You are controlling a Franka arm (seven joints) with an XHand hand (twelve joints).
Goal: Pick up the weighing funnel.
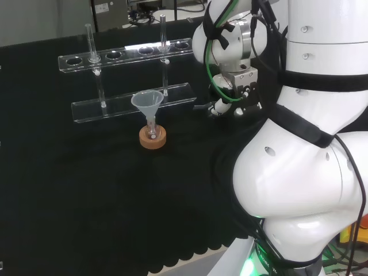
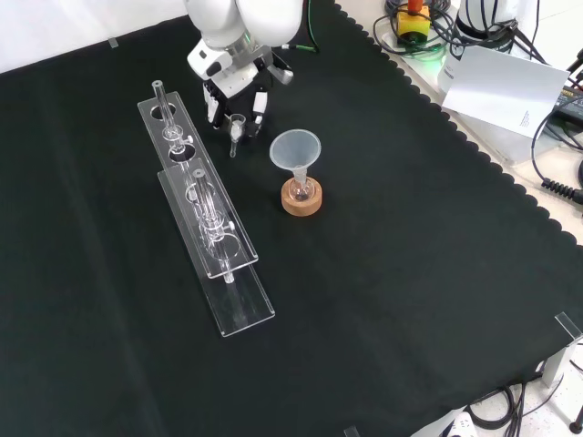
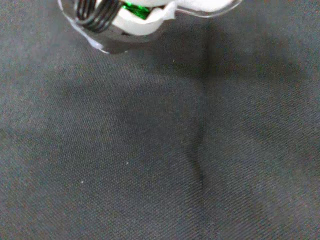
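My black-and-white hand (image 2: 239, 91) is pinched shut around the small clear scoop-shaped weighing funnel (image 2: 236, 127). Front view: we're near the black cloth's (image 2: 410, 273) top edge.

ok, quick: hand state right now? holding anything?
Hand: shut on the weighing funnel, which sits between its curled fingers in the front view.

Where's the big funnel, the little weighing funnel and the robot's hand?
funnel (image 2: 295, 147): front view, on its wide cone.
weighing funnel (image 2: 236, 127): front view, on its small clear body.
hand (image 2: 233, 91): front view, on its palm.
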